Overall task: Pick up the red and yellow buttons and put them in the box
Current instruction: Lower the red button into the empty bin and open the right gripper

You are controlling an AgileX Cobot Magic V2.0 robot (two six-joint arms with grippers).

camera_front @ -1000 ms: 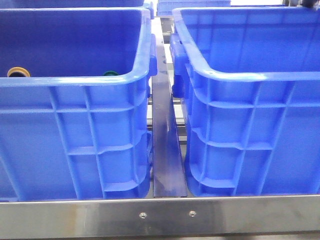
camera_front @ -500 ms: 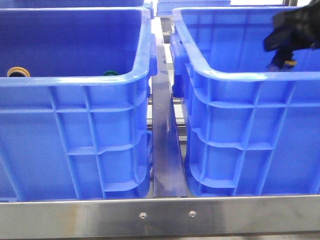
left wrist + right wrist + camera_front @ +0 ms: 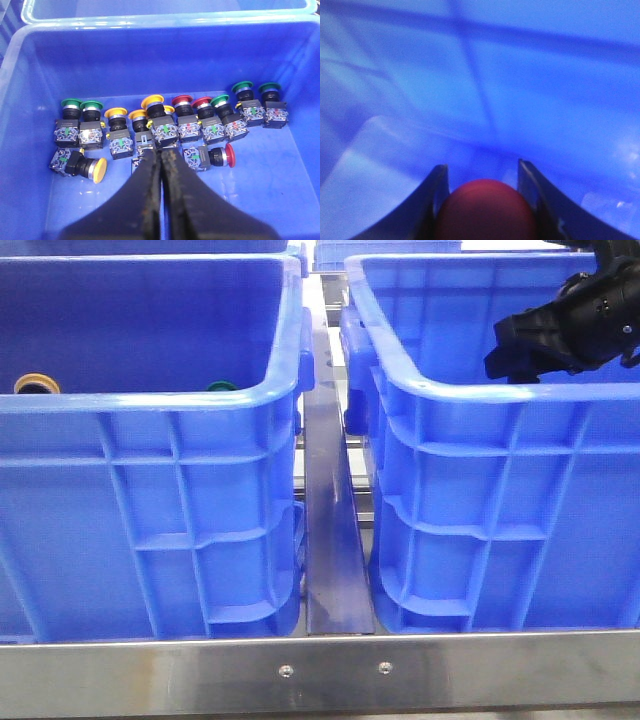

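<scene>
My right gripper (image 3: 481,175) is shut on a dark red button (image 3: 485,210) whose cap fills the gap between the fingers. In the front view the right gripper (image 3: 508,360) hangs inside the right blue box (image 3: 470,392), near its front wall. My left gripper (image 3: 161,152) is shut and empty above a row of buttons on a crate floor. A yellow button (image 3: 99,169) lies on its side to one side of it, a red button (image 3: 230,155) to the other. The left arm does not show in the front view.
The left blue crate (image 3: 150,400) shows a yellow cap (image 3: 36,383) and a green cap (image 3: 221,386) over its rim. Several green, yellow and red buttons stand in a row (image 3: 170,120). A metal rail (image 3: 330,540) runs between the crates.
The right arm came into the front view from the right and moved left, further into the right box. The left crate's contents have not moved.
</scene>
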